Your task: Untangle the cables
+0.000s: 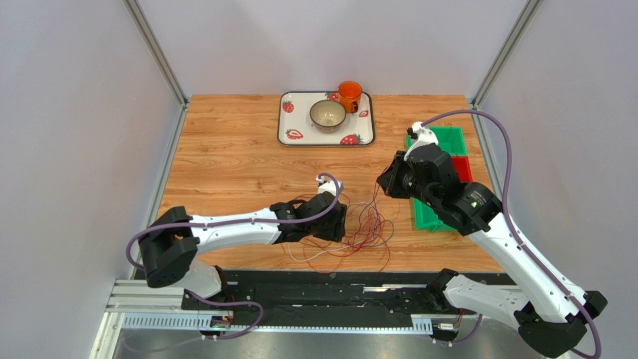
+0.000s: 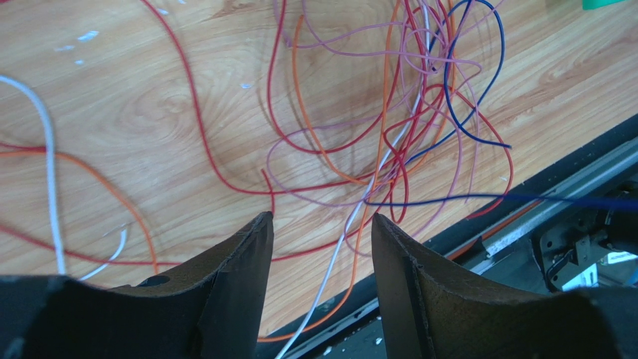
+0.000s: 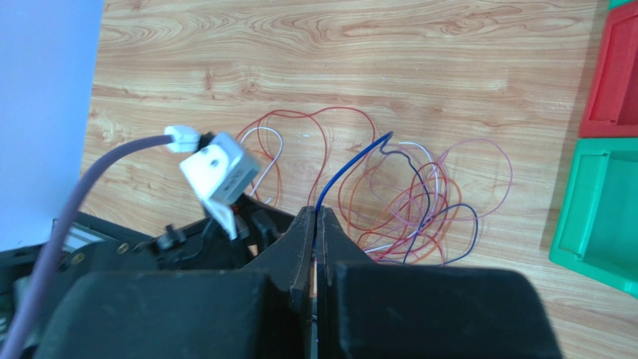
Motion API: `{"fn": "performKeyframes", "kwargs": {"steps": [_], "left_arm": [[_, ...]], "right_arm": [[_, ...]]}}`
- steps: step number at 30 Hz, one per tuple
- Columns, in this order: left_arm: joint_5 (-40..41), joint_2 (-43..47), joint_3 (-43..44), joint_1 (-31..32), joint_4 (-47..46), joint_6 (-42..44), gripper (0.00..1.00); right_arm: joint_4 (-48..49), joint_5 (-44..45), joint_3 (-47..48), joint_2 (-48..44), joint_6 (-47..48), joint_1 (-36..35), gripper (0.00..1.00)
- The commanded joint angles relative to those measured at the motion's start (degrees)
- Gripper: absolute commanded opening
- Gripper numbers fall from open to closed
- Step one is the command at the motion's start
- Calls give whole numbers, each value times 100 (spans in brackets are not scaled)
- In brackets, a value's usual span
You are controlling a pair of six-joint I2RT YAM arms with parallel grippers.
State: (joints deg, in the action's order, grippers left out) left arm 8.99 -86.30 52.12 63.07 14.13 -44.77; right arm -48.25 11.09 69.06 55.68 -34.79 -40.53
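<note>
Cables (image 1: 365, 226): loose heap of v. thin wires at the near-centre of the table (image 1: 225, 149), btwn the two arms, w/ outer loops reaching the front edge. Colours are dark red, orange, pink/mauve, white and blue. Many open loops cross over each other. In the left wrist view a white cable (image 2: 47, 134) and an orange one lie apart from the dense part. A few strands run over the edge toward the black rail (image 1: 337, 288).

The blue cable (image 3: 341, 172) rises out of the heap in an arc to the R gripper (image 3: 316, 213). Its jaws are pressed together w/ that strand pinched btwn them, and it hangs above the table to the right of the heap. The L gripper (image 2: 322, 218) sits low over the heap's near side, jaws spread. A white strand and an orange one lie on the wood below the gap, not gripped.

Surface: light-brown wood-grain top w/ a few small white flecks. At far centre is a white tray (image 1: 298, 120) w/ strawberry print, holding a pale bowl (image 1: 328, 114) and an orange mug (image 1: 349, 94). At the right edge is a green bin (image 1: 445, 138) w/ a red bin (image 1: 460, 168) beside it, both partly hidden by the R arm.

Room: plain pale grey walls on three sides, metal corner posts (image 1: 157, 52). Purple hoses (image 1: 503, 149) loop along each arm.
</note>
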Motion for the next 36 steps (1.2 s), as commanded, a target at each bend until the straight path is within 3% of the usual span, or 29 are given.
{"fn": "performKeyframes", "kwargs": {"steps": [1,4,8,14,22,26,28,30,31,36], "left_arm": [[963,930,-270,197,310,109,60],[974,1273,-543,197,363,293,60],[516,1458,-861,346,-225,1030,62],[384,677,-422,566,-288,1506,60],[349,141,-457,839,-964,1718,61],[296,-166,-369,847,-1123,1744,55],[322,-281,-246,847,-1114,1779,49],[418,-422,-115,847,-1036,1788,22],[515,-466,-62,847,-957,1753,0],[1251,59,-9,847,-395,1534,0]], "right_arm": [[-18,104,275,109,156,54,0],[17,104,301,162,183,54,0],[44,86,336,285,200,54,0],[88,60,380,373,174,63,0],[79,7,503,523,226,63,0],[79,-19,539,558,244,63,0],[70,-19,539,549,244,63,0],[79,-19,539,540,244,54,0],[70,-19,547,540,244,63,0],[17,-28,731,584,227,72,0]]}}
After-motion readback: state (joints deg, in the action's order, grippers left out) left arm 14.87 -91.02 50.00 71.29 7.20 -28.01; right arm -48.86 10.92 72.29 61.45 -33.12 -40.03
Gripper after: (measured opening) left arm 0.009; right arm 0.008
